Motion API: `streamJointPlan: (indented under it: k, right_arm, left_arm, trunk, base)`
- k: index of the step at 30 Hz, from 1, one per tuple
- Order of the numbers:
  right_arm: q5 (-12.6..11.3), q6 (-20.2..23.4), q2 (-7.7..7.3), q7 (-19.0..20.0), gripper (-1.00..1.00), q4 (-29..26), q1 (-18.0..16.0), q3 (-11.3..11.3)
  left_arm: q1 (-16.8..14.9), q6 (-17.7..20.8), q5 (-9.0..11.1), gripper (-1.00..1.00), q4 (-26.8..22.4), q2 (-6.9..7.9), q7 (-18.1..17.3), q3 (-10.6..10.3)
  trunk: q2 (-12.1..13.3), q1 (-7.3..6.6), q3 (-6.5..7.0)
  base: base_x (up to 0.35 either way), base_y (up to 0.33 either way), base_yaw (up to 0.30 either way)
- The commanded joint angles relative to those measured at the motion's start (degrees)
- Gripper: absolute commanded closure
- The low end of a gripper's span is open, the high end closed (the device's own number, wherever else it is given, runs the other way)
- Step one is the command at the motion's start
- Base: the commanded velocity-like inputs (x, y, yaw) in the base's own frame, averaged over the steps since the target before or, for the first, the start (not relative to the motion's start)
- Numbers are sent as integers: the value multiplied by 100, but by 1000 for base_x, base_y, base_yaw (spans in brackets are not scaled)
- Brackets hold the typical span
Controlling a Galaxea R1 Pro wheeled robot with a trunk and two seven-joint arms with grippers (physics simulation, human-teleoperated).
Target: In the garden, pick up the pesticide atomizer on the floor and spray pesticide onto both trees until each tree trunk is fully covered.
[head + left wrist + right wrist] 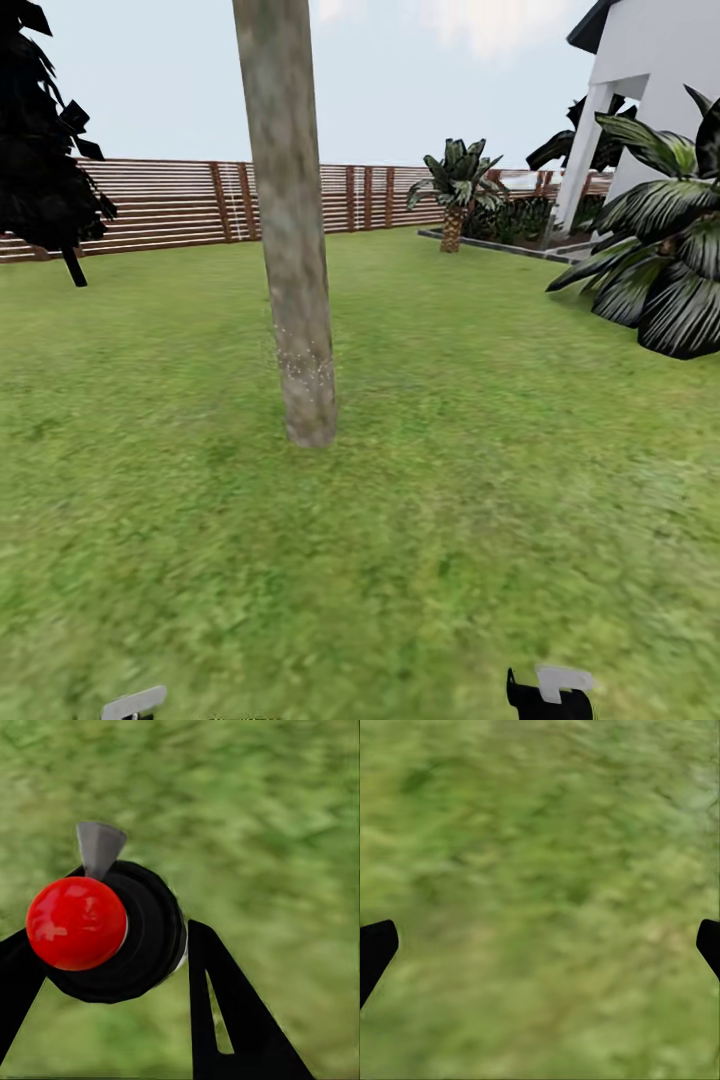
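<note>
In the left wrist view the pesticide atomizer (pixel 150 930) sits between the two black fingers of my left gripper (pixel 112 967), which is shut on it. I see its round dark body end-on, with a red cap and a thin grey spray head (pixel 99 847), over blurry grass. The tree trunk (pixel 290 250), thick and mottled grey-beige, rises from the lawn straight ahead; pale specks dot its lower part (pixel 305 365). My right gripper (pixel 540 949) is open over bare grass, its fingertips far apart. A white tab of each gripper shows at the head view's bottom edge, left gripper (pixel 133 703) and right gripper (pixel 550 695).
A brown slat fence (pixel 180 205) closes the lawn at the back. A dark conifer (pixel 40 150) stands at the left, a short palm (pixel 455 190) at the back right, a big dark-leaved plant (pixel 670 260) and a white house (pixel 650 90) at the right. Grass lies between me and the trunk.
</note>
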Motion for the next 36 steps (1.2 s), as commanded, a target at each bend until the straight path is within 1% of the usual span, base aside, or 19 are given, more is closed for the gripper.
streamJointPlan:
  k: [1,4,7,8,9,11,14,18,26,36]
  right_arm:
    - [61,-15,-1,-31,-100,9,-4,-32]
    - [61,-15,-1,-31,-100,13,-4,-32]
    - [61,-15,-1,-31,-100,16,-4,-32]
    - [63,-15,-1,-31,-100,17,-4,-32]
    - [63,-15,-1,-31,-100,17,-4,-32]
    - [62,-15,-1,-31,-100,17,-4,-32]
    - [67,-15,-1,-31,-100,17,12,-28]
    - [70,-15,39,-31,-100,15,14,-30]
    - [70,-15,43,-30,-100,16,14,-29]
    - [94,-15,45,-23,-100,15,14,-25]
  left_arm:
    - [-4,-16,13,100,4,4,23,-22]
    - [11,-29,0,100,4,15,26,-21]
    - [109,-44,12,100,-16,32,27,-20]
    - [120,-94,12,100,-13,41,27,-20]
    - [125,-320,7,100,-3,36,27,-20]
    - [127,-439,1,100,3,8,27,-20]
    - [127,-462,4,100,4,-1,21,-26]
    - [127,-459,4,100,4,-1,26,-25]
    - [127,-459,13,100,4,-1,27,-23]
    - [127,-464,22,100,4,-1,27,-20]
  trunk:
    - [-2,-1,0]
    - [-2,-1,13]
    - [-2,-1,26]
    - [-2,-1,30]
    - [-2,-1,34]
    - [-2,-1,42]
    - [-2,-1,47]
    - [-2,-1,48]
    - [-2,-1,48]
    - [-2,-1,48]
  base:
    - [0,0,247]
    - [0,0,250]
    - [0,0,251]
    - [0,0,252]
    - [0,0,252]
    - [0,0,254]
    - [0,0,273]
    - [0,0,283]
    - [-3,2,284]
    - [-239,189,284]
